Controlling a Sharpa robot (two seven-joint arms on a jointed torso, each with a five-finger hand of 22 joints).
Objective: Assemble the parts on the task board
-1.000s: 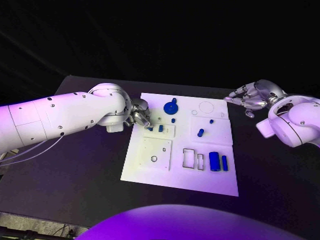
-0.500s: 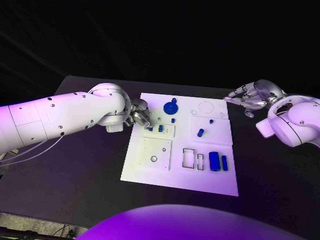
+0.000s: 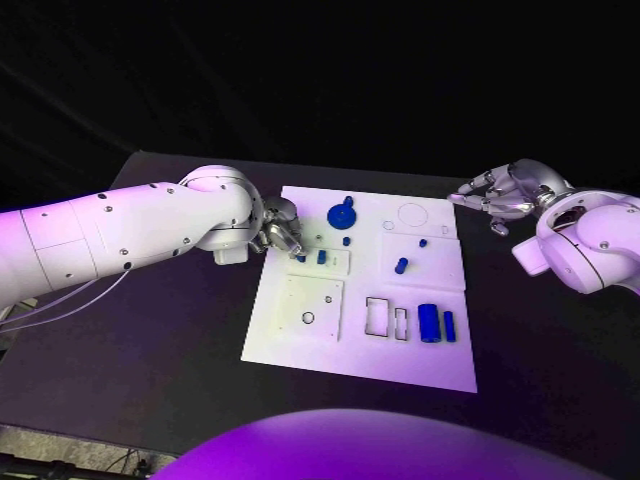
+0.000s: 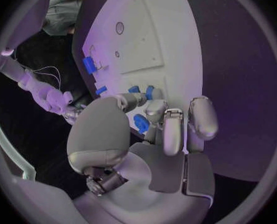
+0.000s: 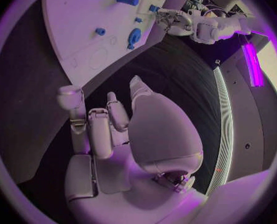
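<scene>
The white task board (image 3: 361,330) lies mid-table. My left hand (image 3: 280,232) hovers at its left edge, fingers pointing down and closed on the left one of two small blue parts (image 3: 312,257) in a raised plate. In the left wrist view those parts (image 4: 141,90) lie at the fingertips (image 4: 131,99). A round blue part (image 3: 342,213) sits at the far side, a blue peg (image 3: 401,265) in the middle, two blue blocks (image 3: 437,323) near the right side. My right hand (image 3: 503,195) hangs off the board's far right corner, holding nothing.
Black table (image 3: 147,340) surrounds the board on all sides. Empty rectangular slots (image 3: 387,316) and a small ring (image 3: 309,318) mark the near half of the board. The right wrist view shows the board (image 5: 70,40) and my left hand (image 5: 171,18) beyond it.
</scene>
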